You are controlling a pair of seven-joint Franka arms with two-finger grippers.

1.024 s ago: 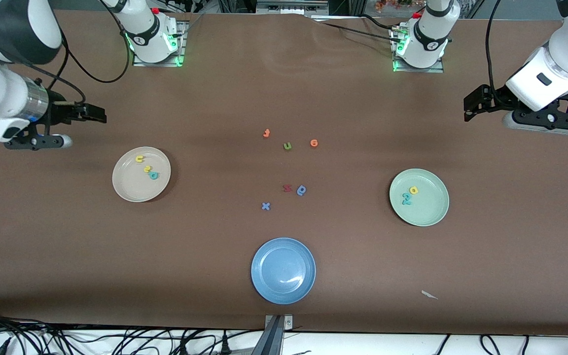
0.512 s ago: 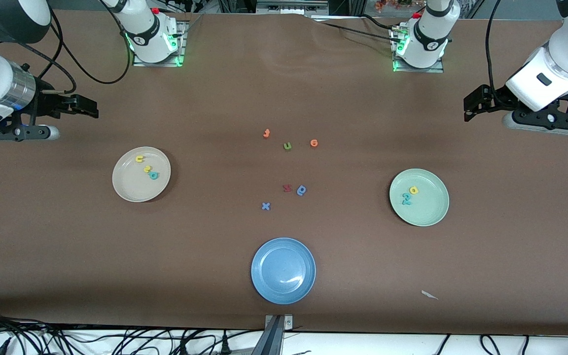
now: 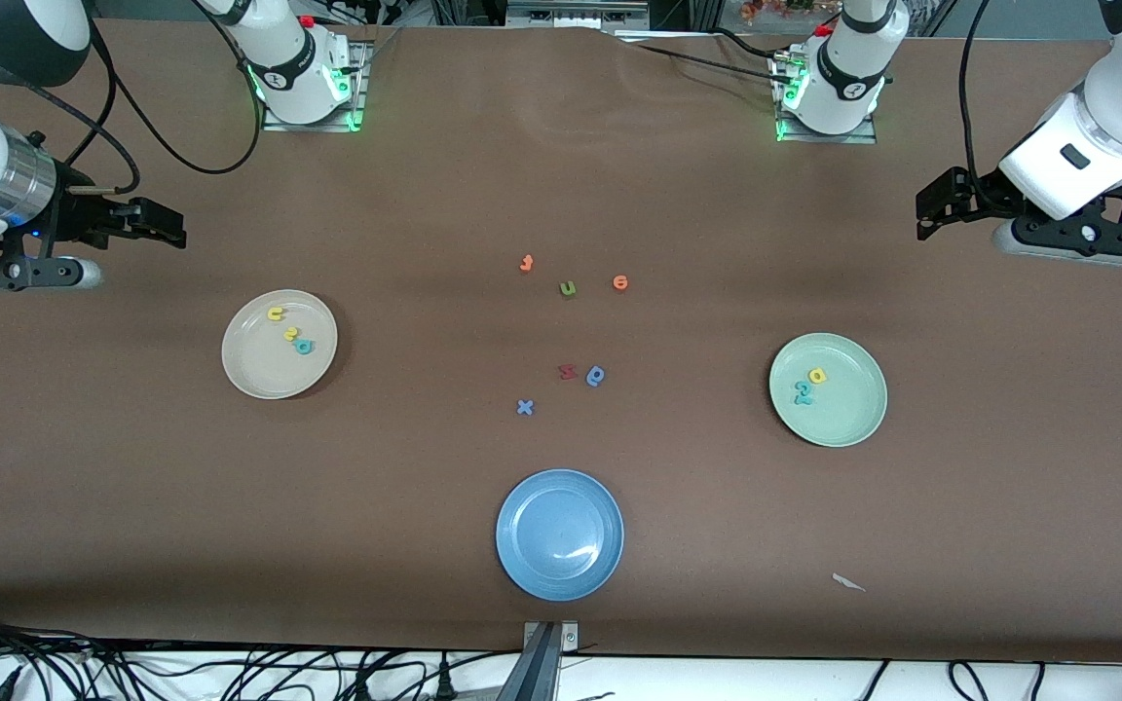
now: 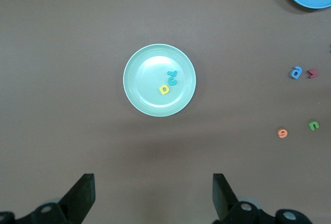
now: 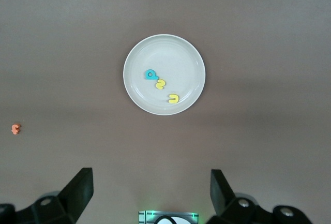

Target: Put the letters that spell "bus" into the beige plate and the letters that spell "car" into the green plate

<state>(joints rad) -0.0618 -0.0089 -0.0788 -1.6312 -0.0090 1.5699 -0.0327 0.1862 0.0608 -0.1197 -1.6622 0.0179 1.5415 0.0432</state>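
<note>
The beige plate (image 3: 259, 370) (image 5: 186, 61) holds the yellow "u" (image 3: 275, 313) (image 5: 173, 98), yellow "s" (image 3: 290, 333) (image 5: 161, 83) and teal "b" (image 3: 303, 346) (image 5: 151, 74). In the green plate (image 3: 848, 414) (image 4: 142, 84) lie the yellow "a" (image 3: 817, 375) (image 4: 164, 89) and the teal "c" and "r" (image 3: 803, 392) (image 4: 171, 77), pressed together. My right gripper (image 3: 171, 232) (image 5: 150, 175) hangs open and empty over bare table at its own end. My left gripper (image 3: 926, 219) (image 4: 153, 181) waits open and empty over its end.
A blue plate (image 3: 522, 565) sits nearest the front camera at mid-table. Loose letters lie in the middle: an orange one (image 3: 526, 263), an olive "u" (image 3: 568, 288), an orange "e" (image 3: 620, 282), a dark red one (image 3: 567, 371), a blue round-bowled one (image 3: 596, 376) and a blue "x" (image 3: 524, 407).
The right arm has drawn back toward its own end of the table, away from the beige plate, gripper still open. The left arm and all letters are unmoved.
</note>
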